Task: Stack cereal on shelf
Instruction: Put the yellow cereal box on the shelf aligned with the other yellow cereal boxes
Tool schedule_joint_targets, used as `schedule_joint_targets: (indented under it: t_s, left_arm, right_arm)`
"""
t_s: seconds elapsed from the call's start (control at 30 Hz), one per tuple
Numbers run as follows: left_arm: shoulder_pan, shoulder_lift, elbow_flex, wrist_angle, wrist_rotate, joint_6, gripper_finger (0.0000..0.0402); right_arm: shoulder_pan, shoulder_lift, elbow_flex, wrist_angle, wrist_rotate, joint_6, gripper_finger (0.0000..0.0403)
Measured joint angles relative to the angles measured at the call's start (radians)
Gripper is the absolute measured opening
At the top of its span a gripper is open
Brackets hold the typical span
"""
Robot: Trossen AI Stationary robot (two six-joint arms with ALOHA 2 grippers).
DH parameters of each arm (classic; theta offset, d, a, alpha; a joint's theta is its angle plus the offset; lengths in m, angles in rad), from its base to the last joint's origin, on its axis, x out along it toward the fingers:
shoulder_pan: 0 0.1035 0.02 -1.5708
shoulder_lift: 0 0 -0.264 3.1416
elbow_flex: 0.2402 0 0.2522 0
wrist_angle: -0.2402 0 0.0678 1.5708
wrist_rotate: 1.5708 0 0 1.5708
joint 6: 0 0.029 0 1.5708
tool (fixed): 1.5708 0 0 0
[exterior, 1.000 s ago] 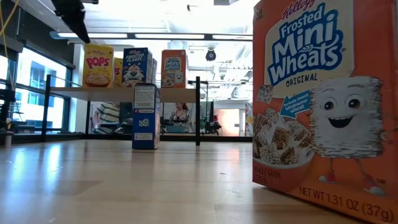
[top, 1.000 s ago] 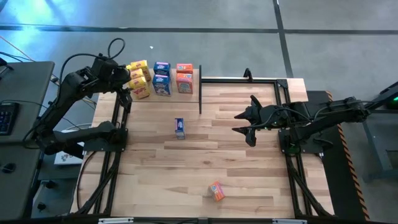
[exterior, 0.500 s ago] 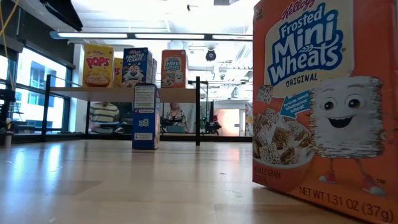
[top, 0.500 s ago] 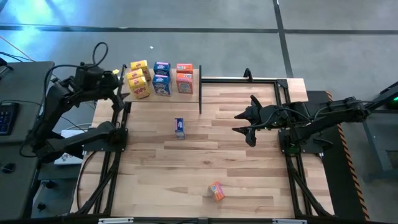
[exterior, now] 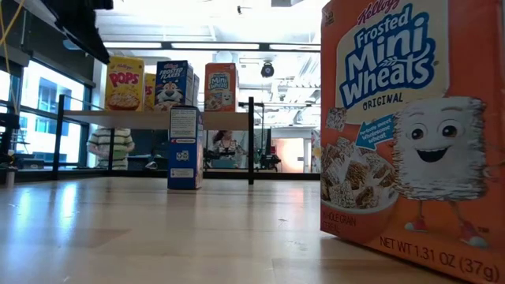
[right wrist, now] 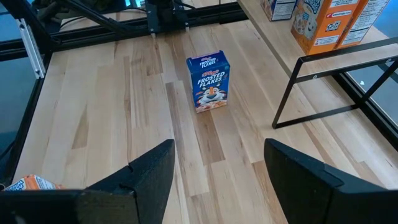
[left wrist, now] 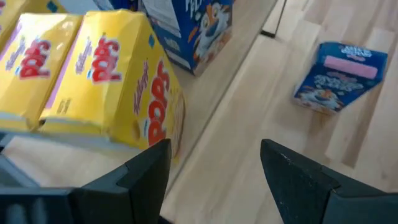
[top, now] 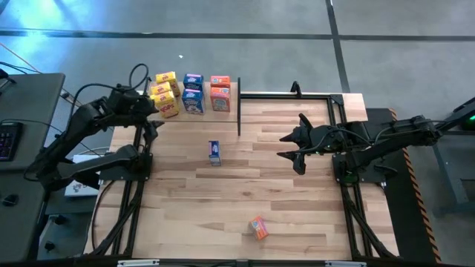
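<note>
Picking next the blue cereal box (top: 214,152) standing at centre of the table, below the shelf (top: 231,107) at upper left, you should lower the spread, empty left gripper (top: 151,119) squarely over it, while the open right gripper (top: 291,145) waits mid-right.

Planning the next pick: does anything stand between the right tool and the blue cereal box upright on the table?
Nothing visible: only bare tabletop lies between the open right tool and the blue cereal box.

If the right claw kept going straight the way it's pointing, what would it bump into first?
Probably the blue cereal box standing on the table; it sits ahead between the open right claw's fingers, though depth is hard to judge.
</note>
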Motion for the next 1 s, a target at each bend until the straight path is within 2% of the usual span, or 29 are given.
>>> schedule_joint_targets:
  t_s: [0.4,1.0]
  left_arm:
    - [-0.015,0.044,-0.078,0.142,-0.099,-0.023,0.0239]
    - [-0.015,0.024,-0.08,0.066,-0.192,-0.026,0.0239]
  right_arm:
    - [0.0,0.0,0.0,0.0,0.0,0.0,0.024]
    - [0.0,0.0,0.0,0.0,0.0,0.0,0.024]
